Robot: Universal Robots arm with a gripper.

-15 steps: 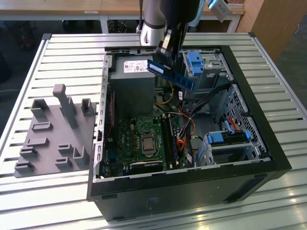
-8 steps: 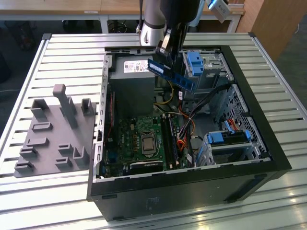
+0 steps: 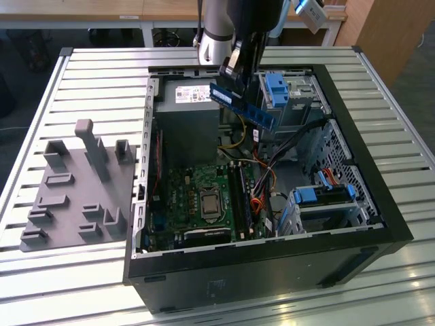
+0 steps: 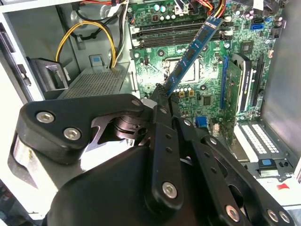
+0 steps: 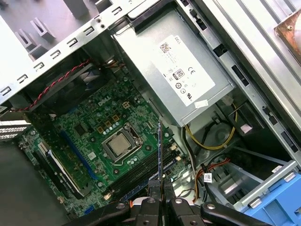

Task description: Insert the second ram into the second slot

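The second ram (image 3: 243,106), a thin blue stick, hangs tilted above the open computer case (image 3: 353,170). My gripper (image 3: 230,78) is shut on its middle, near the power supply. In the second wrist view the ram (image 4: 190,52) runs from the gripper (image 4: 160,92) out over the motherboard toward the black memory slots (image 4: 178,32). The first wrist view has the stick edge-on (image 5: 160,150) above the gripper (image 5: 160,186), over the board beside the processor socket (image 5: 120,143). The slots (image 3: 240,197) lie to the exterior view's right of the socket (image 3: 207,202), well below the ram.
A grey power supply (image 3: 190,115) sits in the case's far left corner. Blue drive-bay tabs (image 3: 275,88) and a drive cage (image 3: 325,197) stand on the exterior view's right, with loose cables (image 3: 262,187) between. A grey fixture plate with pegs (image 3: 75,187) lies on the slatted table (image 3: 102,75).
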